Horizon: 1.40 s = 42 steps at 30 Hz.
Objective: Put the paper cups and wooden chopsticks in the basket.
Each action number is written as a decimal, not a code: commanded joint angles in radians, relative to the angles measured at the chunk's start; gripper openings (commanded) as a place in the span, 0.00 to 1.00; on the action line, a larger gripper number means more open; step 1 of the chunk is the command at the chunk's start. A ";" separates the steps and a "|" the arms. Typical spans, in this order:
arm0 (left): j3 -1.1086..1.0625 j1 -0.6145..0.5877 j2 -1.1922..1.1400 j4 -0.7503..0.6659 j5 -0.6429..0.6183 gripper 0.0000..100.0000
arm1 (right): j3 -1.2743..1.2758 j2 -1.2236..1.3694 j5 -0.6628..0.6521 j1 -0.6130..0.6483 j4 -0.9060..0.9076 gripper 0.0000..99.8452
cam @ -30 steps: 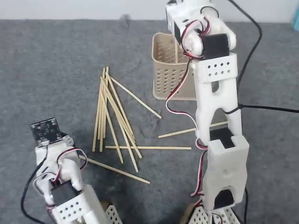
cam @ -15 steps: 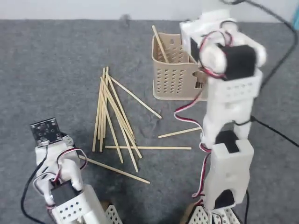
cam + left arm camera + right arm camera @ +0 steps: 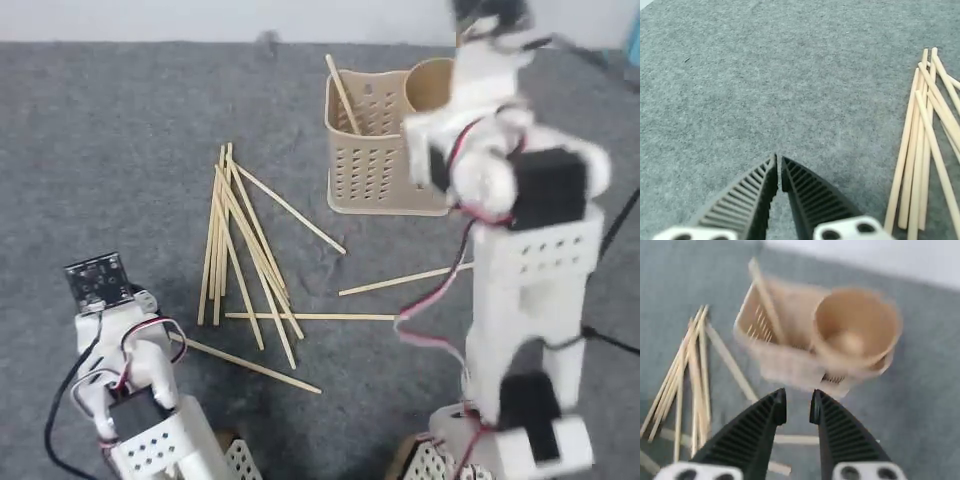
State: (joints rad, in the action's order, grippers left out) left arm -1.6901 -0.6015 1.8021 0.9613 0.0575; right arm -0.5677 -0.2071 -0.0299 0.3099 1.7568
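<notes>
Pulled back from the basket (image 3: 375,170) since a second ago, the right gripper (image 3: 797,392) is held with fingers slightly parted and nothing between them. One chopstick (image 3: 343,95) is left leaning inside, beside a paper cup (image 3: 432,85). The left gripper (image 3: 779,159) is pressed together at the near left. Loose wooden chopsticks (image 3: 245,250) are scattered left of the basket. They look light, stiff and thin, so they are probably best pinched at mid-length.
</notes>
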 commanded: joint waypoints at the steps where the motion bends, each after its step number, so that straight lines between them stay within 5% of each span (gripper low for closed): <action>1: 0.005 0.002 0.020 -0.009 0.009 0.02 | 0.203 -0.133 -0.081 0.082 0.035 0.09; 10: 0.005 0.002 0.020 0.002 0.011 0.02 | 0.769 -0.249 -0.591 0.320 -0.002 0.09; 14: 0.005 0.002 0.020 0.003 0.011 0.02 | 0.991 -0.246 -0.698 0.328 -0.154 0.09; 28: 0.005 0.002 0.020 0.000 0.011 0.02 | 1.266 -0.058 -0.721 0.321 -0.688 0.09; 42: 0.005 0.005 0.020 -0.002 0.011 0.02 | 0.974 0.321 -0.720 0.283 -0.716 0.09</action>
State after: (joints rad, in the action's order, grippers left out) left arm -1.6901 -0.6015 1.8021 0.9643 0.0606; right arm 0.4849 0.1120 -0.7403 0.6107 1.0526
